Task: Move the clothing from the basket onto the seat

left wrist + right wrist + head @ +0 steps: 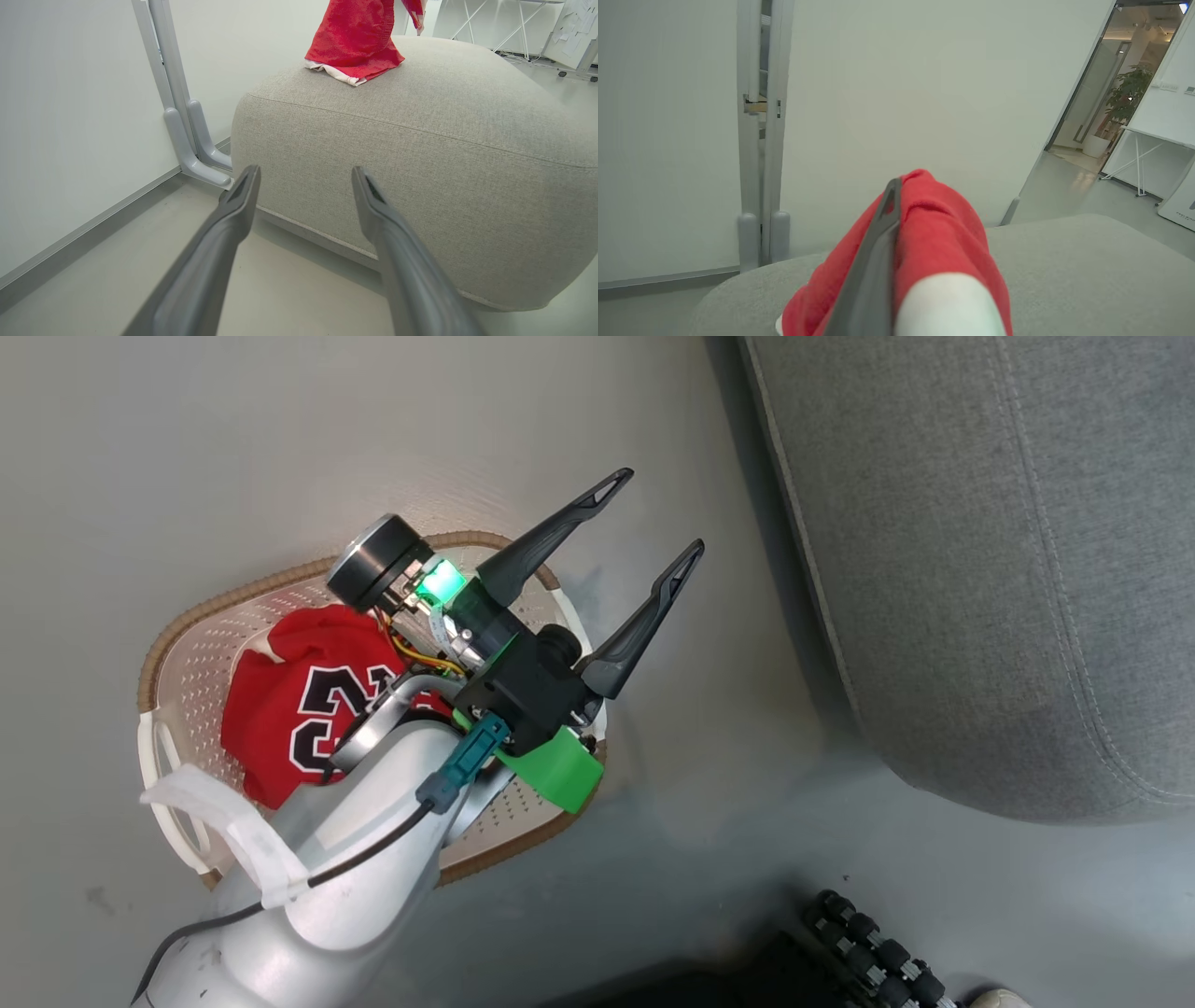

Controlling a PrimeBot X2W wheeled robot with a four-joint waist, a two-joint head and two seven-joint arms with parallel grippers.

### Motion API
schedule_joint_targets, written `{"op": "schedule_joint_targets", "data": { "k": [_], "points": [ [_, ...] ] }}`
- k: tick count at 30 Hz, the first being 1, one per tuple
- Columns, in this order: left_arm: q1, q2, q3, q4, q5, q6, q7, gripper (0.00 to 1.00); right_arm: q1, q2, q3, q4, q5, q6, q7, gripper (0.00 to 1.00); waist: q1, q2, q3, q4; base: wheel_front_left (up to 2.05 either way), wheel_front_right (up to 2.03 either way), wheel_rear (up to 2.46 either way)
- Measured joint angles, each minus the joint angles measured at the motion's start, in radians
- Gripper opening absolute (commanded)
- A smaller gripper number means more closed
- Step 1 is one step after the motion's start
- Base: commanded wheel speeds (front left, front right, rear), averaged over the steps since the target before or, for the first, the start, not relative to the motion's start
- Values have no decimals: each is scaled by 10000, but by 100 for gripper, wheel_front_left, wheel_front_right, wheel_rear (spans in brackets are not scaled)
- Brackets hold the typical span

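One jersey numbered 23 (pixel 280 700) is lying in the one basket (pixel 201 653), partly under the left arm (pixel 355 859). The left hand (pixel 658 511) is being held spread wide and empty above the basket. One seat (pixel 980 569) is being counted. One plain red garment (pixel 359 37) is being held over it, hem touching the top, clamped in the closed right hand (pixel 896 184).

Risk being noted: the hem is resting near the seat's edge, so a release there may send the garment sliding to the floor (pixel 709 821).

Two garments and two hands are being counted.
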State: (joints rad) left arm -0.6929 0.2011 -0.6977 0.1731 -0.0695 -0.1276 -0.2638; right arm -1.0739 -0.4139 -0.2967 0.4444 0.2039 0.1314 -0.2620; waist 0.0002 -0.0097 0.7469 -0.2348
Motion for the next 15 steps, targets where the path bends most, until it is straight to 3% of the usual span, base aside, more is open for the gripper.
{"op": "schedule_joint_targets", "data": {
  "k": [6, 14, 15],
  "points": [
    [-5, 25, -50, 6, -4, 42, 0, 100, 930, 752, -121, 757, -267, 0, 2, 0, -1, 0, 100, 101, 0, 0, 0],
    [-66, 67, -58, 67, -65, 123, -2, 100, 1844, 1074, -69, 1354, -297, 0, 2, 0, -1, 0, -34, 109, 0, 0, 0],
    [-70, 73, -58, 82, -82, 132, -2, 100, 1880, 1087, -50, 1371, -303, 0, 2, 41, -1, 0, -74, 97, 0, 0, 0]
  ]
}}
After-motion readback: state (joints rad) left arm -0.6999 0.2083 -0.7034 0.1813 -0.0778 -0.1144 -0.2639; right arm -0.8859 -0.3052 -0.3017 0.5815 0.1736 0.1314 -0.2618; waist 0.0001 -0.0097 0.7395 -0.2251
